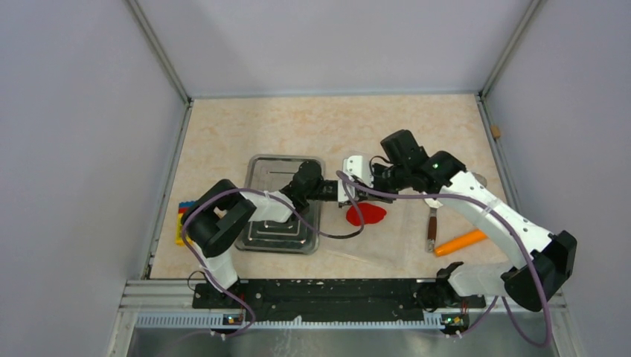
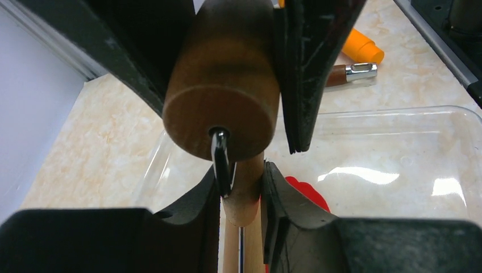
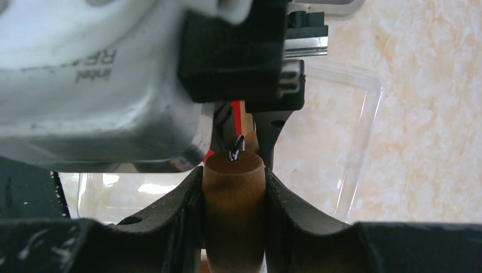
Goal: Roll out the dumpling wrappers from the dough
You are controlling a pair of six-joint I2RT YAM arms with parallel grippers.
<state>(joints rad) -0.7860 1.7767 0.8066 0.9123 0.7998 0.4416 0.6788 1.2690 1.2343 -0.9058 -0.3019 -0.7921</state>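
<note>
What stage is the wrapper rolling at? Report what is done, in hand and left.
Done: the rolling pin is picked up, clamped by both the left gripper and the right gripper. In hand: the pin is held beside the dough, one irregular red patch on the clear sheet; whether it presses the dough cannot be told. Left: rolling it out, since no neat round disc shows yet.

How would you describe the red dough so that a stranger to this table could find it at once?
On the beige table, find the silver metal tray left of centre and the orange carrot at the right. Between them, by the wooden rolling pin, lies the dough. It is flat, bright red and uneven-edged, whereas the carrot is long and orange.
</note>
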